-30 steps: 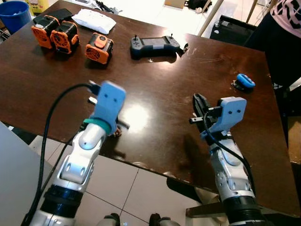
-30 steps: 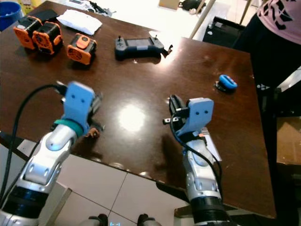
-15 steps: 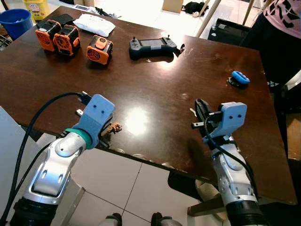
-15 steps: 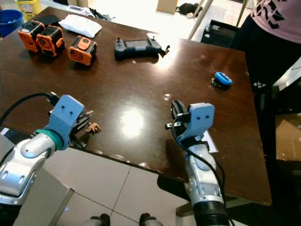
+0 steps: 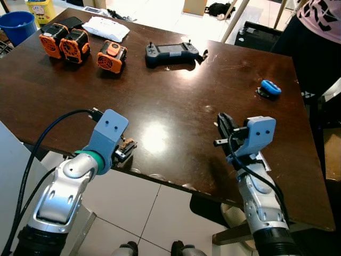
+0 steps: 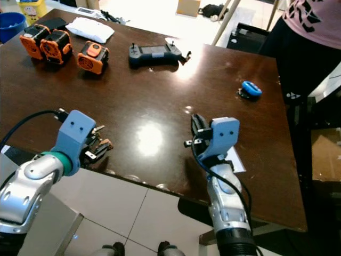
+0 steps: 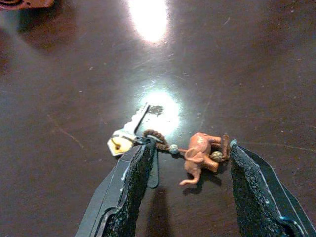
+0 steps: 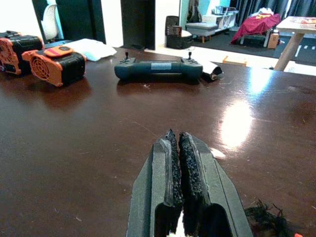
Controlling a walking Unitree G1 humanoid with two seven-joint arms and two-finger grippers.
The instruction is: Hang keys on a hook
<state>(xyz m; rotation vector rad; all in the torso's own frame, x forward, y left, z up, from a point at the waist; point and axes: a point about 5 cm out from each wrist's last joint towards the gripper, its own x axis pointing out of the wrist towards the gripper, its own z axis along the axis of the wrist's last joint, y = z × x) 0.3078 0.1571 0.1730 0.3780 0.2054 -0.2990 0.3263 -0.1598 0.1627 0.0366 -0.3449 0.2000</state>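
The keys [image 7: 148,140] are lying flat on the dark table [image 5: 186,101], low and left of centre in the left eye view, close to the near edge. In the left wrist view a silver key with a pale tag is joined by a brown cord and a bead to a small orange animal charm [image 7: 201,150].

The left gripper [image 7: 185,185] is being held open above them — its 2 fingers [image 7: 131,182] are set on either side, 1 at the key's ring end and the other just beside the charm. Whether the pads are touching the keys cannot be told.

The right gripper [image 8: 177,168] is being held above the table at the lower right of centre in the left eye view, its 2 fingers pressed together with nothing between them.

Toward the upper left of the frame, 3 orange-and-black fans [image 5: 112,56] are sitting in a row, with a white bag [image 5: 108,28] behind them. A dark controller [image 5: 171,52] is lying at the upper centre — and a small blue object [image 5: 270,88] is resting near the right edge. A person [image 5: 319,32] in a pink top is standing at the upper right corner.
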